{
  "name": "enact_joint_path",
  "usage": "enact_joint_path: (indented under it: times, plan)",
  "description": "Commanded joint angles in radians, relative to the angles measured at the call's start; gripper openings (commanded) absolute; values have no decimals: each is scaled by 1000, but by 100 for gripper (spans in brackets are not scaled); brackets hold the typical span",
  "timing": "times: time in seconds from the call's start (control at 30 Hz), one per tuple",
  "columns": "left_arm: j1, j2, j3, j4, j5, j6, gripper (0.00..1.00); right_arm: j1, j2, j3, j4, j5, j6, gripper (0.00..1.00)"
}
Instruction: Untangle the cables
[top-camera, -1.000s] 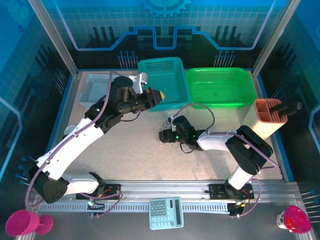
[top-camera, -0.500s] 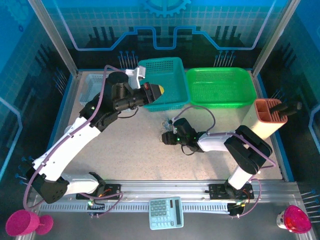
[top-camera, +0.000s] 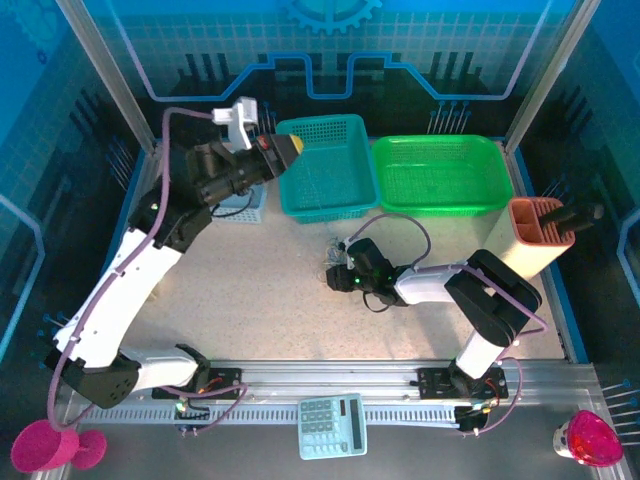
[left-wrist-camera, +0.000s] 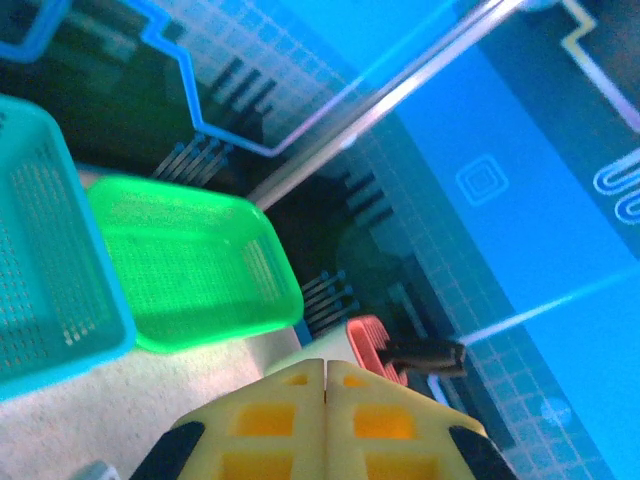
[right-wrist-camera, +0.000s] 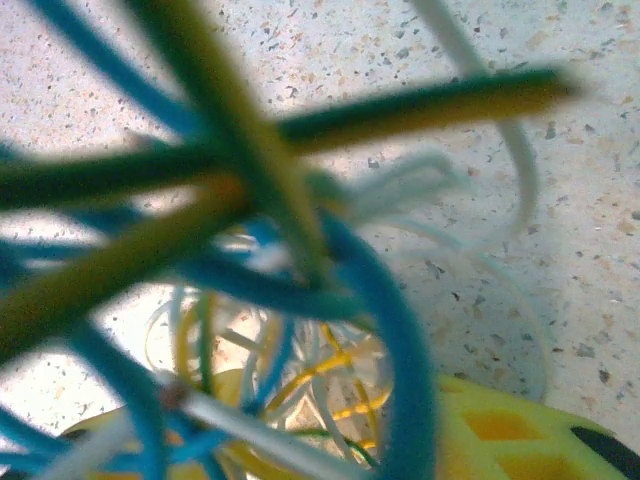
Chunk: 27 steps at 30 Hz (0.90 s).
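The cables (right-wrist-camera: 300, 290) look to me like a loose knot of blue, yellow-green and white strands, blurred close against the right wrist lens. From above, they lie near the middle of the worktop (top-camera: 250, 300), touching the tip of the right tool (top-camera: 343, 277). That tool is about half open, but I cannot tell whether it grips them. The left tool (left-wrist-camera: 325, 400) hangs well apart towards the far left corner, pads pressed together, holding nothing.
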<state>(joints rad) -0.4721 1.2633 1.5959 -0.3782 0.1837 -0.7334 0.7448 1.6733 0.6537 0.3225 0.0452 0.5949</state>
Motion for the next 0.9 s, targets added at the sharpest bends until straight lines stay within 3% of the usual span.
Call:
enact_joint_path:
  times: [0.0,0.2,0.33,0.57,0.87]
  plan:
    - [63,-7,67,-4,-17,22,0,-6,3,-26,-2,17,5,45]
    - [143,15,160,-16,-10,28,0,-7,8,-34,3,19,6,45]
    - [148,28,191,-15,7,28,0,-5,-6,-37,5,-1,5,49]
    - [144,32,106,43,125,-59,0,5,-158,-39,-78,-27,-38,75]
    - [65,36,55,71,177,-80,0,18,-396,9,-251,-20,-144,94]
